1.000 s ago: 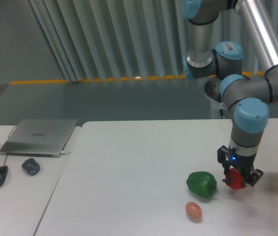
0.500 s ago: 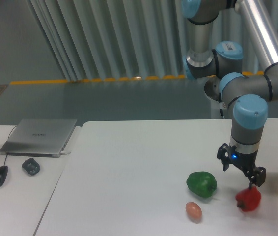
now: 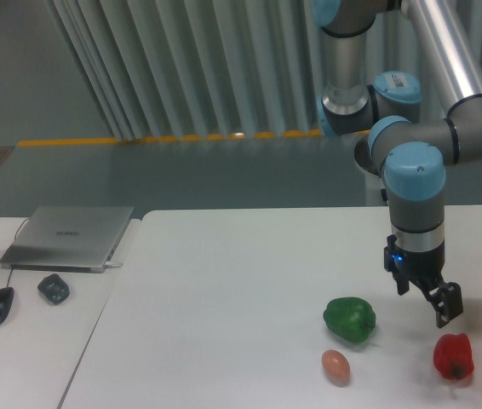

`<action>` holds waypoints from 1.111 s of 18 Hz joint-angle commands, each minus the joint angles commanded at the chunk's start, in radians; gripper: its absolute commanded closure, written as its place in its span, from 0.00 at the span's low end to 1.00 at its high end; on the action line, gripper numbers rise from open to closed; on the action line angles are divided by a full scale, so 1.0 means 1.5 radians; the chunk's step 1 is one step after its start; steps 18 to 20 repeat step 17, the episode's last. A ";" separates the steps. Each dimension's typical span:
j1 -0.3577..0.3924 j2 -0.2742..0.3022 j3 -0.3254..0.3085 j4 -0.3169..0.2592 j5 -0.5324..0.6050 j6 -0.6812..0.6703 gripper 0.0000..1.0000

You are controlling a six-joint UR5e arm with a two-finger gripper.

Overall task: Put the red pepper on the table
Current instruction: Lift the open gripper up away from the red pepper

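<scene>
Glossy green bell pepper (image 3: pixel 349 318) and small orange-pink egg (image 3: pixel 335 365) on the plain white matte tabletop (image 3: pixel 224 298). Black two-finger gripper (image 3: pixel 428 298) spread apart, holding nothing. Glossy red bell pepper (image 3: pixel 453 356) lies on tabletop just below-right, apart.

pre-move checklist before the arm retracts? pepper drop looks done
1. Red pepper resting on the table: ok.
2. Claw clear of the red pepper, gap visible: ok.
3. Claw holding nothing: ok.
4. Claw jaw opening: fingers spread apart, ok.
5. Green pepper apart from the claw: ok.
6. Red pepper settled, not rolling: cannot tell from one frame.
</scene>
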 joint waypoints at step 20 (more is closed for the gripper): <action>0.026 0.022 0.034 -0.089 -0.005 0.096 0.00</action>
